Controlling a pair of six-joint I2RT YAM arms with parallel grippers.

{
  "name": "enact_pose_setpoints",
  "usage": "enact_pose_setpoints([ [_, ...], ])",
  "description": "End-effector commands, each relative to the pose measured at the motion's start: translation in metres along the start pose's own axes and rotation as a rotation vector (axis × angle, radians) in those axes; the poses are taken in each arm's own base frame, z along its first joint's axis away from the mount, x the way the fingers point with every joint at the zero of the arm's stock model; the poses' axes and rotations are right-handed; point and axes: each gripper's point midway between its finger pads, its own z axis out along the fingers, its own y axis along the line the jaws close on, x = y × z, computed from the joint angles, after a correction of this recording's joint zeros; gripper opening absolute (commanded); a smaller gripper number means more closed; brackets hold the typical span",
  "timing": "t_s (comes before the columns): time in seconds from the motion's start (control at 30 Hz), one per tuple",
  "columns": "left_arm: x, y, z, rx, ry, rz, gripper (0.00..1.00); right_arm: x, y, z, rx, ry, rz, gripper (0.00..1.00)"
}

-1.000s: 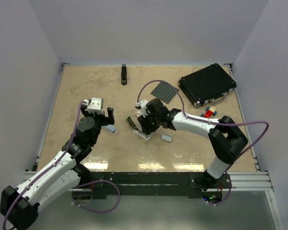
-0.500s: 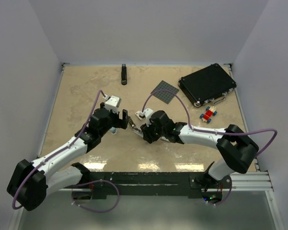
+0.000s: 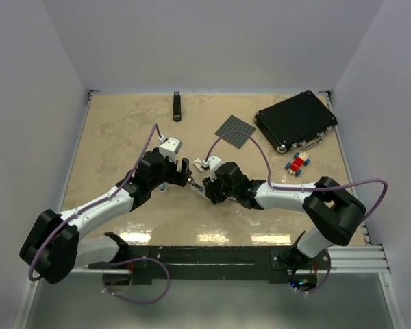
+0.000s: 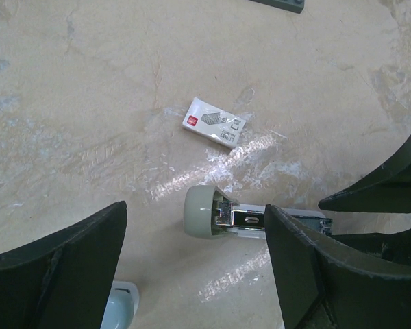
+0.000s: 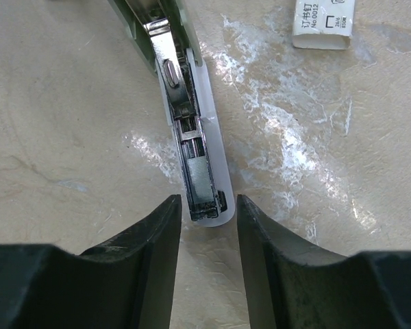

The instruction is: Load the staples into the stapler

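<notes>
Stapler (image 5: pixel 192 137) lies opened on the table, running from the lower middle of the right wrist view up to its top edge, with the silvery channel facing up. A strip of staples already sits in that channel.

Right gripper (image 5: pixel 205 205) has its two fingers close on either side of the stapler's near end. The gaps are too slim to say whether they are pinching it or only bracketing it.

Left gripper (image 4: pixel 195 209) is spread wide, with nothing between its fingers but the stapler's rounded tip, low in the centre of its view and clear of both fingers.

Just beyond, above centre in the left wrist view, the box (image 4: pixel 216 122) of staples lies flat and apart from the stapler (it looks shut).

At the far edge of the top view sit a black stapler (image 3: pixel 177 106) and a case (image 3: pixel 296 120).

Judging by this, the staples are already in and the step in hand is steadying the stapler. Next, one arm must hold it firm while the other closes on its raised top to shut it.
</notes>
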Motion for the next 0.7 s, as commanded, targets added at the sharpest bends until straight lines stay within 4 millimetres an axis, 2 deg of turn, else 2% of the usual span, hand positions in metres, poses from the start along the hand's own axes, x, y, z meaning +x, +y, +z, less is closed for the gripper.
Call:
enact_pose_setpoints([
  [0.0,-0.027,-0.014,0.005,0.066,-0.062,0.013,0.85,-0.015,0.0,0.004,0.004,-0.071,-0.008,0.39],
  [0.17,-0.02,-0.015,0.009,0.08,-0.04,0.019,0.83,-0.015,0.006,0.009,-0.034,-0.077,-0.029,0.31],
  [0.33,-0.017,-0.015,0.015,0.085,-0.035,0.038,0.7,-0.013,0.008,0.013,-0.047,-0.072,-0.04,0.19],
  [0.43,-0.015,-0.018,0.017,0.105,-0.029,0.053,0.54,-0.014,0.008,0.013,-0.051,-0.081,-0.044,0.11],
  [0.5,-0.013,-0.02,0.018,0.115,-0.025,0.06,0.52,-0.015,0.009,0.011,-0.057,-0.091,-0.05,0.09],
  [0.6,-0.011,-0.024,0.018,0.124,-0.026,0.079,0.35,-0.016,0.009,0.011,-0.058,-0.1,-0.058,0.05],
  [0.67,-0.011,-0.028,0.018,0.136,-0.03,0.098,0.34,-0.016,0.01,0.01,-0.063,-0.104,-0.063,0.03],
])
